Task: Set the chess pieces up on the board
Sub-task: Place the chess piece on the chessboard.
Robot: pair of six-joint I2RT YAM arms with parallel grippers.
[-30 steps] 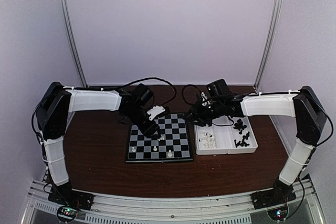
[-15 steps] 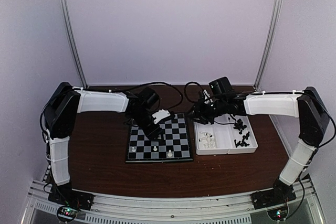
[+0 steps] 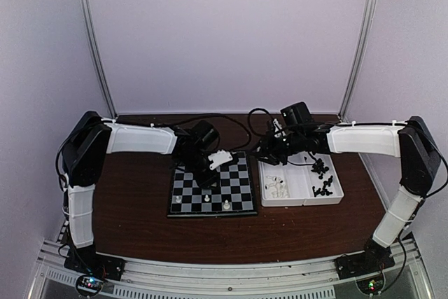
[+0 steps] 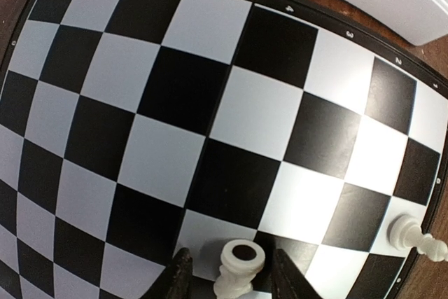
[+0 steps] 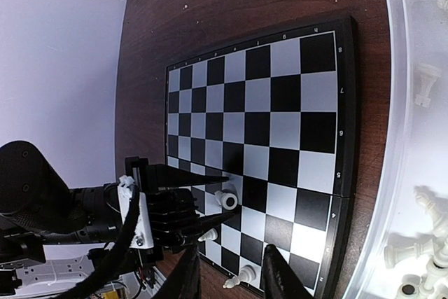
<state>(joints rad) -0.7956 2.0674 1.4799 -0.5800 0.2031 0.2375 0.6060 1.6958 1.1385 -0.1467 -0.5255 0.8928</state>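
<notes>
The board [image 3: 238, 190] lies at the table's middle with three white chess pieces on its near part. My left gripper [image 3: 208, 180] hangs low over it, open. Its jaws straddle a white piece lying on its side, with a small gap on each side. Another white piece [image 4: 413, 234] stands near the board's edge. In the right wrist view the same piece [image 5: 227, 199] shows between the left fingers, with two more white pieces [image 5: 208, 234] beside it. My right gripper [image 3: 266, 150] hovers at the board's far right corner, open and empty [image 5: 231, 264].
A white two-compartment tray [image 3: 301, 199] sits right of the board, white pieces [image 3: 278, 185] in its left half and black pieces [image 3: 322, 180] in its right. Its long wall [image 5: 399, 138] runs beside the board. Dark wooden table surrounds both.
The left arm has shifted a little to the right over the board and its jaws have narrowed around the white piece. The right arm has barely moved.
</notes>
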